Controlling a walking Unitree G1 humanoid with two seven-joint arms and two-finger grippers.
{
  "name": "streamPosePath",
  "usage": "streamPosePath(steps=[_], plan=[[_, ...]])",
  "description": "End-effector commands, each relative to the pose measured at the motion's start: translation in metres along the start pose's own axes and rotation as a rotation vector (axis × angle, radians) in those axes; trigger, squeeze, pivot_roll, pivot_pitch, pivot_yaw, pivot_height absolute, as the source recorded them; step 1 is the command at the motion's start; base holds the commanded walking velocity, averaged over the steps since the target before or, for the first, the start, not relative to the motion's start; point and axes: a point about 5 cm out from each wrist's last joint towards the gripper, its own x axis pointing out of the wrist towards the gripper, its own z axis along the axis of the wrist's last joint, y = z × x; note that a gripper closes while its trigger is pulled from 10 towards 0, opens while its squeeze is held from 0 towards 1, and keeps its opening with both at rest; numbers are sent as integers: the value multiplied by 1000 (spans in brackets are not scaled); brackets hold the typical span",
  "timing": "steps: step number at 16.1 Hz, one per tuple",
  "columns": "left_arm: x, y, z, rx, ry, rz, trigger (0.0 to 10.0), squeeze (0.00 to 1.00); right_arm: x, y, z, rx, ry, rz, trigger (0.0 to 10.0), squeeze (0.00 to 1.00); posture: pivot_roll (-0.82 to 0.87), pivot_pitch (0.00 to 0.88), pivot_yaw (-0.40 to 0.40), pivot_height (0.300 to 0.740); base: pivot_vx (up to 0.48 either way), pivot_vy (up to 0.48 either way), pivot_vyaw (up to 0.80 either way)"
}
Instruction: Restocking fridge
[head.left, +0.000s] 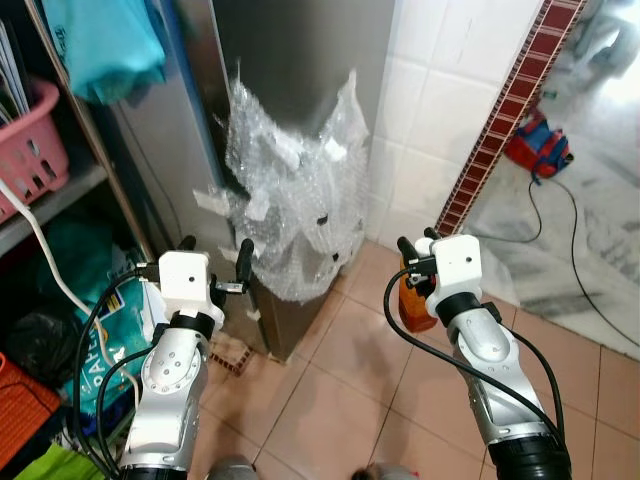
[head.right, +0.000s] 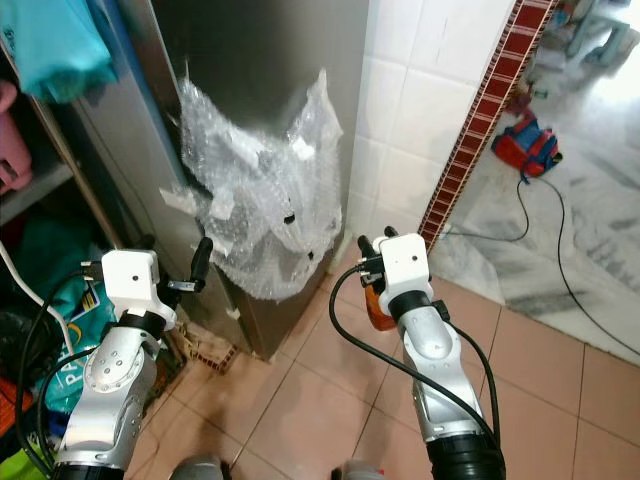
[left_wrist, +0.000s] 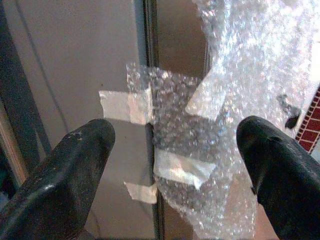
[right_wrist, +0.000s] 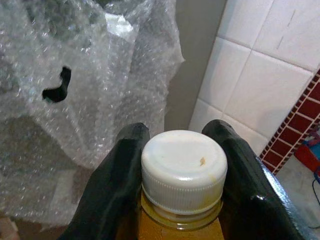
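Observation:
A grey steel fridge stands ahead with its door closed, and bubble wrap is taped over its lower corner. My left gripper is open just in front of the door's edge; in the left wrist view its fingers stand on either side of the taped seam, holding nothing. My right gripper is raised to the right of the fridge. It is shut on an orange bottle, gripped just below its white cap.
A shelf on the left holds a pink basket and a teal cloth, with bags and cables below. A white tiled wall with a red strip stands on the right. A red and blue object with a black cable lies beyond.

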Motion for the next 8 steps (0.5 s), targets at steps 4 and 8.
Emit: streamPosePath(steps=[4,8], plan=[[0,1,-1,12,5,5,10000,0,2,0,8,-9,-37,4,10000,0,37,55,-6,740,282,0,0],[1,0,-1,12,4,5,10000,0,2,0,8,-11,-36,3,10000,0,36,56,-5,740,281,0,0]])
